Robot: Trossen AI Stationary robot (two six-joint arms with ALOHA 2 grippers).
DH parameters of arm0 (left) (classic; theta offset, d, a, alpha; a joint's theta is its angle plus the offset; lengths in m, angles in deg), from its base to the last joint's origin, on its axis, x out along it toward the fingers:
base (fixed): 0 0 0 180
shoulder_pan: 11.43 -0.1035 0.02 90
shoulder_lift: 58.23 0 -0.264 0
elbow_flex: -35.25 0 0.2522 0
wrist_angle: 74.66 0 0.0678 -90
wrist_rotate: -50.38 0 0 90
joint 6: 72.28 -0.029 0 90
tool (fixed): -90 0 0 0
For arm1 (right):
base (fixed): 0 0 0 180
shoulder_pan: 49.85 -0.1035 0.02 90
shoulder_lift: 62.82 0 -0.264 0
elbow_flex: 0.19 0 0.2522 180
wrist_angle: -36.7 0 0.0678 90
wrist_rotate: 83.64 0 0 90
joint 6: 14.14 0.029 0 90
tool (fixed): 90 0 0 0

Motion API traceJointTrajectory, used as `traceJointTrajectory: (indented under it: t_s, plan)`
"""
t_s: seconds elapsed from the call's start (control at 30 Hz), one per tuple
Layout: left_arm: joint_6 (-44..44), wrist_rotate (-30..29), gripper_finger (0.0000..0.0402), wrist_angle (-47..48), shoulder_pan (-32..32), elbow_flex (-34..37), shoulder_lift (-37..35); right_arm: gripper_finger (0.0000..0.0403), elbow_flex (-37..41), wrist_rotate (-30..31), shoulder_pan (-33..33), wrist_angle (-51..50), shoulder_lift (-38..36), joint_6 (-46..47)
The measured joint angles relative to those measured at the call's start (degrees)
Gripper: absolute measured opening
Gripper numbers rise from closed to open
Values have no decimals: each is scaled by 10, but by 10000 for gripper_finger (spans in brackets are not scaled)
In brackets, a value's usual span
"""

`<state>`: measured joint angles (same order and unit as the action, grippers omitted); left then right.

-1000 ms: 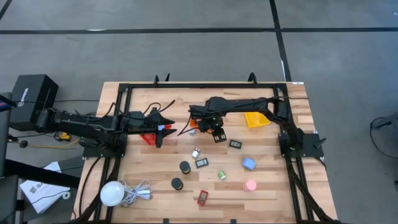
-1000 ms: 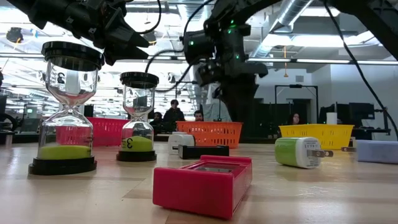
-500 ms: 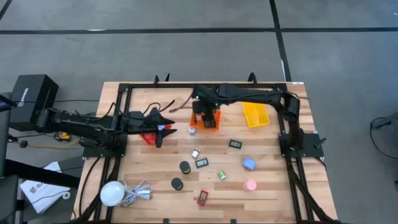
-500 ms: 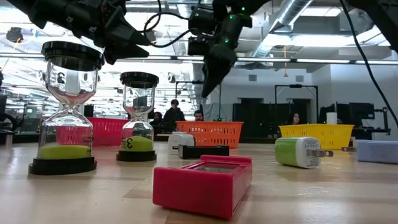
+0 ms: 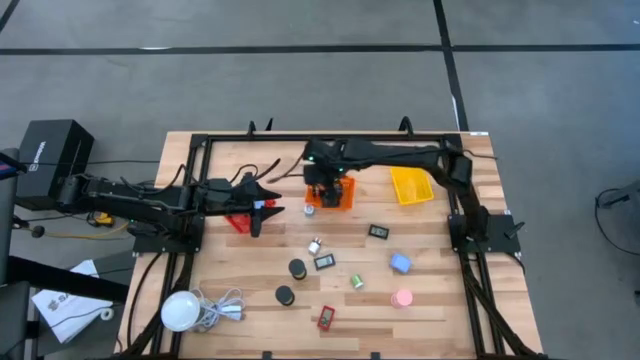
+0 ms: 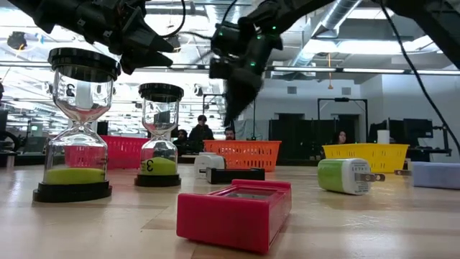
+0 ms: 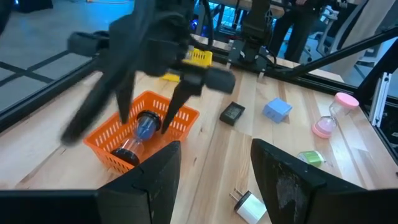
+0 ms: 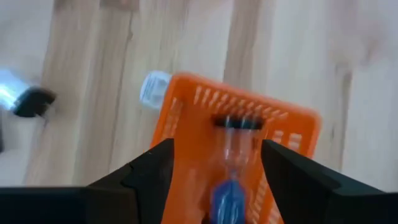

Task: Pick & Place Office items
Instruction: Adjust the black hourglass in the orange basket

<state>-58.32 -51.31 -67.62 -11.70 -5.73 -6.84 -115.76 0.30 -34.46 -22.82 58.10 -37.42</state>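
Note:
A blue-sand hourglass [image 7: 140, 134] lies on its side in the orange basket [image 7: 112, 149] at mid-table, far side. My right gripper [image 5: 328, 188] hangs just above it, pointing steeply down and open; its fingers [image 8: 155, 168] stand on either side of the hourglass [image 8: 230, 162] and are apart from it. My left gripper [image 5: 268, 207] waits open and empty over the red basket [image 5: 238, 220]. On the table stand two green-sand hourglasses [image 6: 75, 115], a pink one [image 5: 402, 298], a blue block [image 5: 400, 263], a green plug [image 6: 345, 176], a red piece [image 6: 233, 212] and small black pieces [image 5: 379, 232].
A yellow basket [image 5: 410, 186] sits right of the orange one. A white plug [image 5: 314, 245] lies near mid-table. A white globe with a coiled cord [image 5: 182, 310] rests at the near left corner. People sit in the room beyond the table.
My right gripper has gone from mid-table toward the far edge and somewhat left, over the orange basket, and has tipped to point steeply down. The blue-sand hourglass now lies in the basket, free of its fingers.

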Motion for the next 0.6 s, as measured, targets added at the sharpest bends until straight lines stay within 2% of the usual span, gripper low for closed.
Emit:
traceJointTrajectory:
  t_s: [0.3, 0.6]
  plan:
    - [0, 2, 191, 2, 4, 0, 0, 236, -1, 74, -6, 15, 32, 22]
    - [0, 6, 191, 0, 7, 0, 0, 235, -1, 74, -3, 15, 33, 32]
